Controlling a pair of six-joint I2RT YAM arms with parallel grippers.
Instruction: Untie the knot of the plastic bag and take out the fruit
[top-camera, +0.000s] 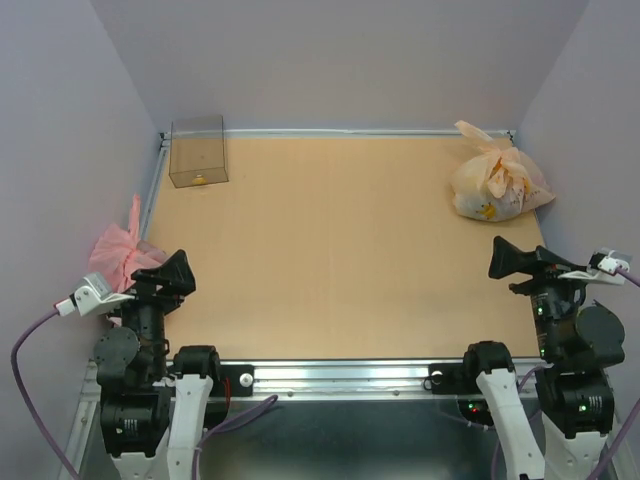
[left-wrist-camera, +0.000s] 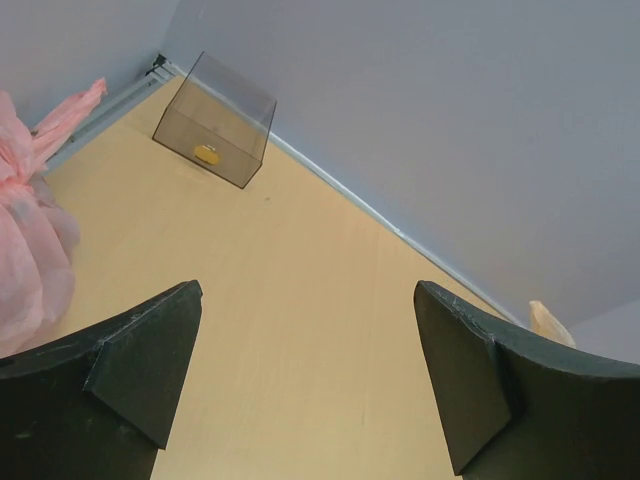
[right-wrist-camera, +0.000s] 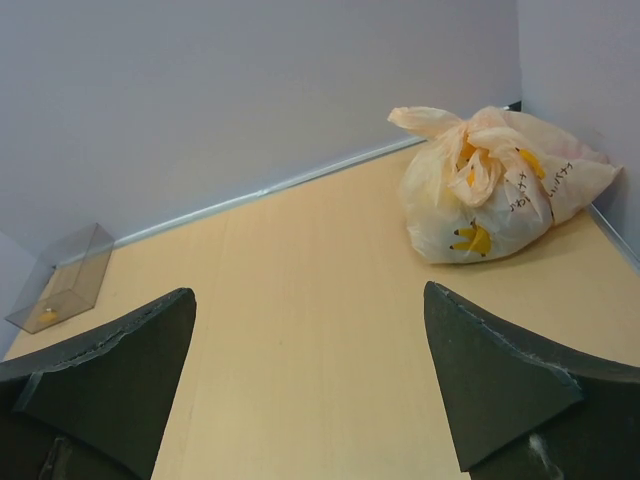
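While both grippers sit w/ jaws spread wide & empty, left gripper (top-camera: 183, 272) nr the left edge, right gripper (top-camera: 498, 258) nr the right edge, 1 plastic bag (top-camera: 497, 190) lies in the far-right corner, knot (top-camera: 497, 160) tied on top, contents unclear. 1 clear box (top-camera: 197, 150), far-left corner, holds 1 small yellow item (top-camera: 199, 180). 1 pink bag (top-camera: 115, 255) at left edge.

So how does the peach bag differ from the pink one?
The plastic bag is pale peach with yellow prints; the pink bag is pink, no print visible. The plastic bag sits full and knotted in the far right corner; the pink bag lies crumpled on the near left side. Both are thin, crinkly plastic.
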